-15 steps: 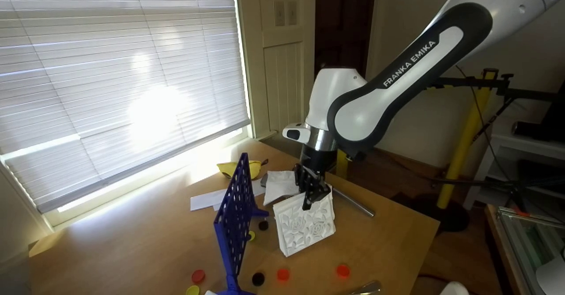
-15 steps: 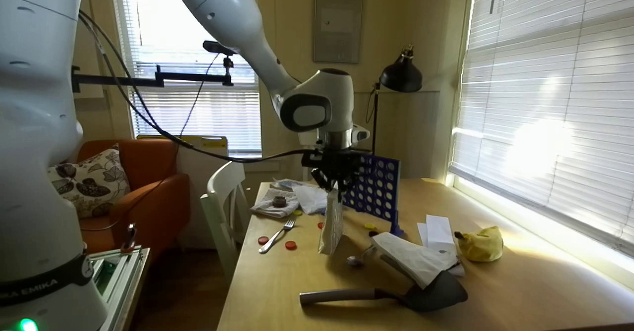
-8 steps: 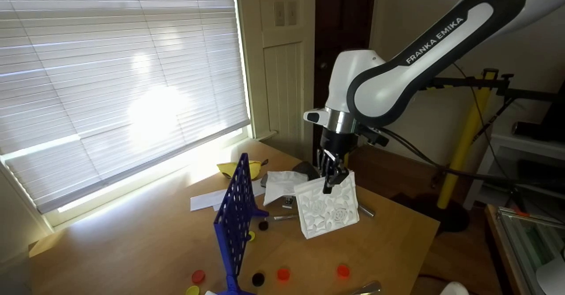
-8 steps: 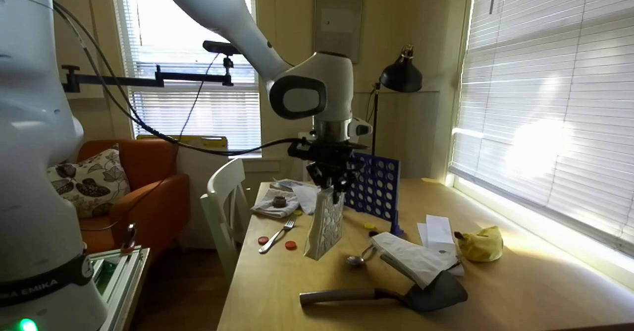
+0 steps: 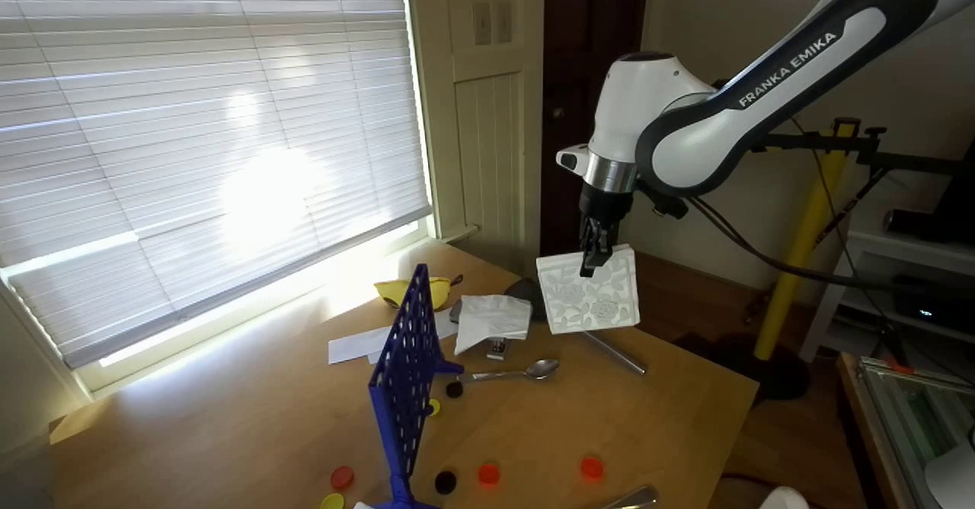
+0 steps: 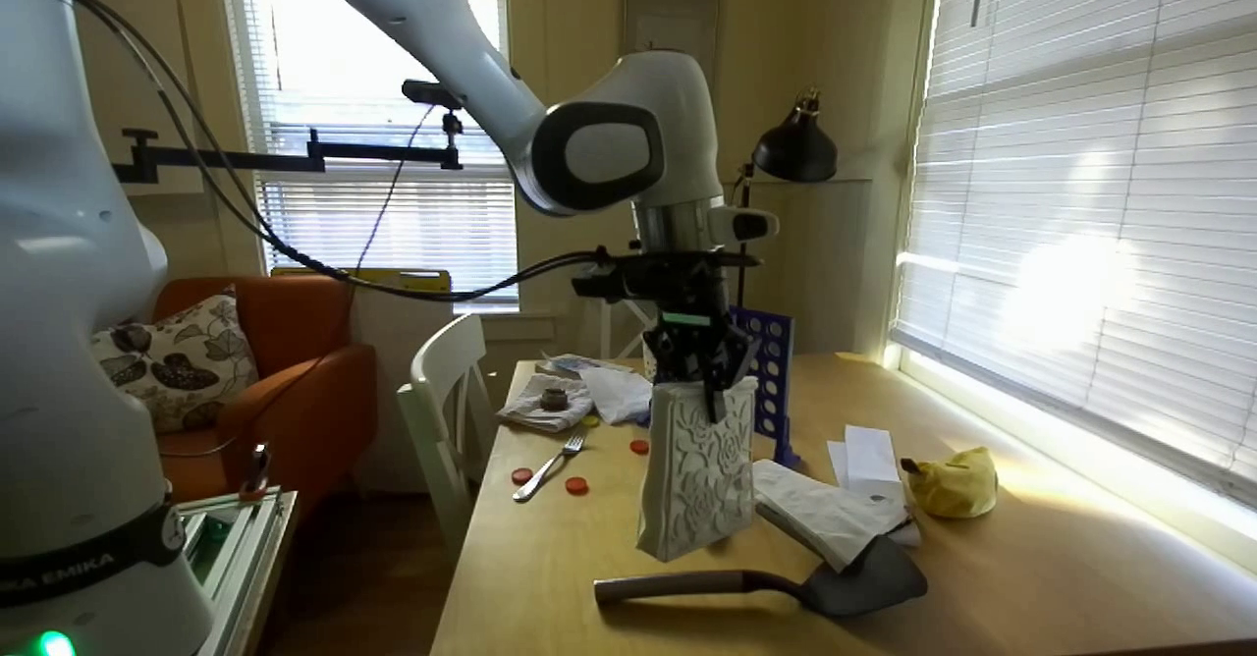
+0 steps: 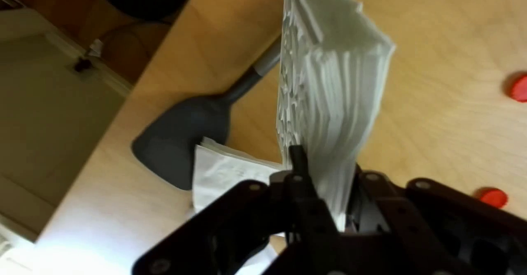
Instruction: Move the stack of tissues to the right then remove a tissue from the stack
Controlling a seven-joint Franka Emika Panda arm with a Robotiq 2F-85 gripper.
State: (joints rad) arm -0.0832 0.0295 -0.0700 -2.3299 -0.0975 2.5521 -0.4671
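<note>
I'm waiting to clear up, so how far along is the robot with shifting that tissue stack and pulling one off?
Done: the stack of tissues is gripped between the fingers and lifted clear of the table.
In hand: apparently the move right, since the stack hangs in the air.
Left: probably lowering it, then pulling one off; the wrist view shows the layers clamped together, none visibly pulled free.

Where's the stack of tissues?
In an exterior view, the stack of tissues is held in the fingers over the table, just right of the loose white paper.
</note>
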